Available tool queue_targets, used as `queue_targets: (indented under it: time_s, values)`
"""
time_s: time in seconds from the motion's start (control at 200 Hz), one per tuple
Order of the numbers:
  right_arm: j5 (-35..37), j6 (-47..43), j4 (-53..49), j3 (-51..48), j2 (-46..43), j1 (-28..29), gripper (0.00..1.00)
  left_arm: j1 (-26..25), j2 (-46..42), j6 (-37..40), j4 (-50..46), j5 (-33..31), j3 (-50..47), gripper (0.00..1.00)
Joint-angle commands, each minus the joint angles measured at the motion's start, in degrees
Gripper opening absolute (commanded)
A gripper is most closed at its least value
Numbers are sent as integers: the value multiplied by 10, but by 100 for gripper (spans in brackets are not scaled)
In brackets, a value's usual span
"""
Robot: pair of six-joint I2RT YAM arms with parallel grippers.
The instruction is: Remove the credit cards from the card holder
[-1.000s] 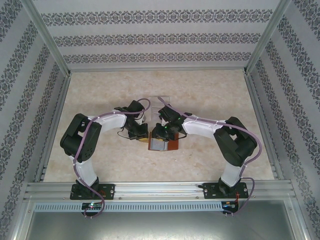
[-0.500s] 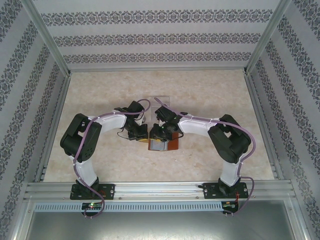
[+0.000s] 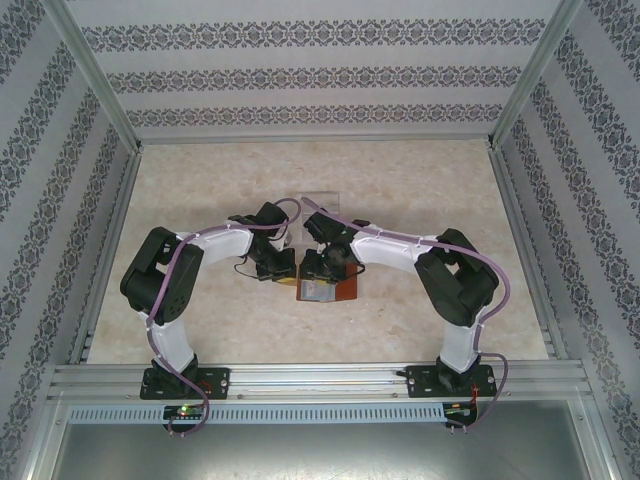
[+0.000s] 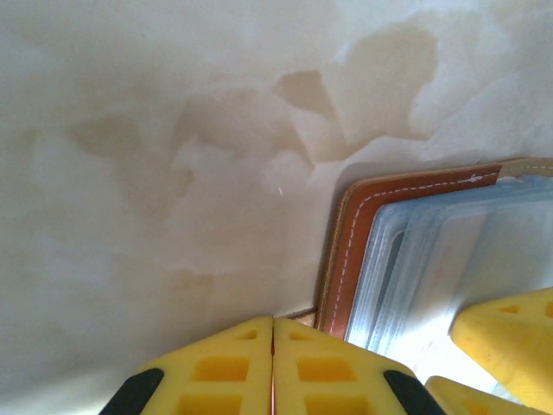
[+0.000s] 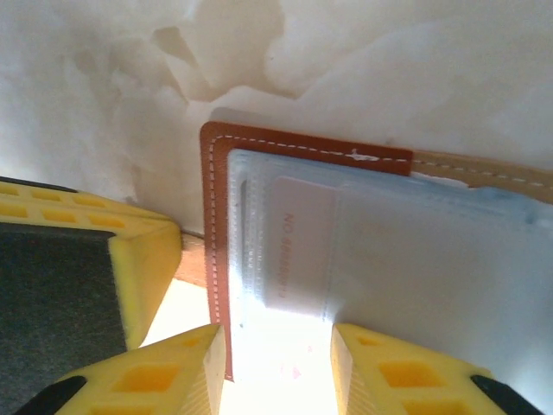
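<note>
Reddish-brown leather card holder (image 5: 216, 225) lies open mid-worktop (image 4: 155, 173), with whitish plastic credit cards (image 5: 302, 233) in its blue-grey pockets (image 5: 415, 259). Right gripper (image 5: 276, 337): jaws apart, straddling the top card; contact cannot be confirmed. Left gripper (image 4: 273, 333): fingers together at the holder's left edge. Recommended: pin the holder, clamp one card only, withdraw along the pocket. The right wrist view resolves the card's pink print; the top view gives arm layout.
</note>
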Motion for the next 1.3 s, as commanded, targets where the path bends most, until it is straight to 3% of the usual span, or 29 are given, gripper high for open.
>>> queue_targets:
  time_s: [0.0, 0.824, 1.114, 1.299]
  values:
    - [53, -24, -70, 24, 13, 8, 39, -6, 1, 4, -10, 1, -12, 8]
    - [188, -67, -230, 95, 14, 22, 52, -7, 8, 2, -15, 4, 0, 7]
    - [194, -63, -238, 93, 0, 22, 50, -6, 10, 4, -18, 4, 3, 7]
    - [181, -63, -229, 88, -16, 22, 35, -6, 11, 6, -20, 4, 8, 7]
